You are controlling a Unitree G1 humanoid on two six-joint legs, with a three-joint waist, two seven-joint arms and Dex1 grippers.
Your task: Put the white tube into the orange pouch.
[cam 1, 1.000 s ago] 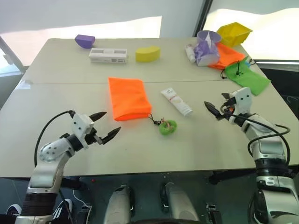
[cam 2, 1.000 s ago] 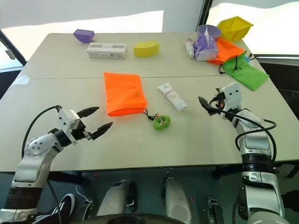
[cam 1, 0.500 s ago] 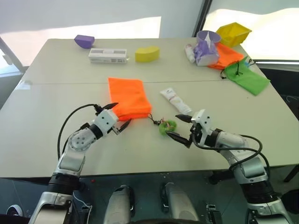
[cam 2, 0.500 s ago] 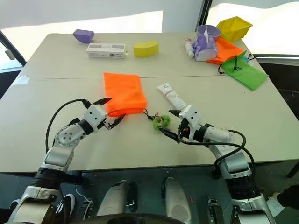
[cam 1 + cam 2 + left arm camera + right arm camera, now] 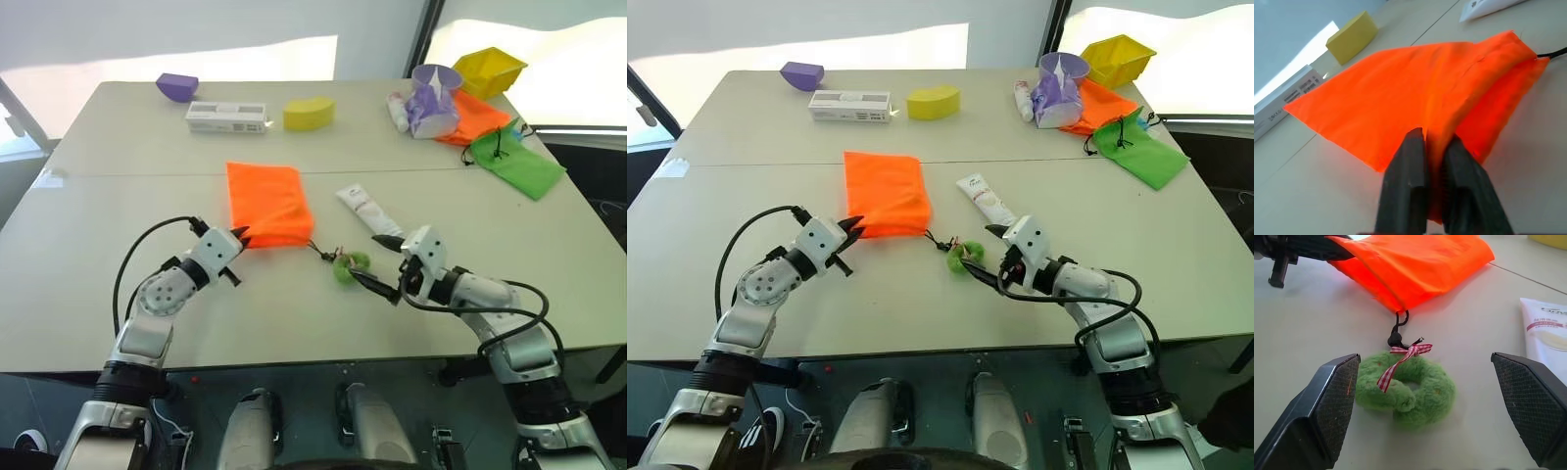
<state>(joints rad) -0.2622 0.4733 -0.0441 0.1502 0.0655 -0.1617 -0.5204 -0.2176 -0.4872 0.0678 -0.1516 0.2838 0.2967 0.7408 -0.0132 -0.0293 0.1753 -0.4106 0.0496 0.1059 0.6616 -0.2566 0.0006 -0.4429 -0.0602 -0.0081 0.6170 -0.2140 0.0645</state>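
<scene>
My left end effector (image 5: 238, 238) had just snapped shut on the near corner of the orange pouch (image 5: 266, 204), anchoring it for loading. My right end effector (image 5: 382, 265) stayed wide open around the green fuzzy ring (image 5: 1411, 390), the white tube (image 5: 368, 211) just beyond it on the bench (image 5: 118, 147). The pouch mouth was hard to make out.
</scene>
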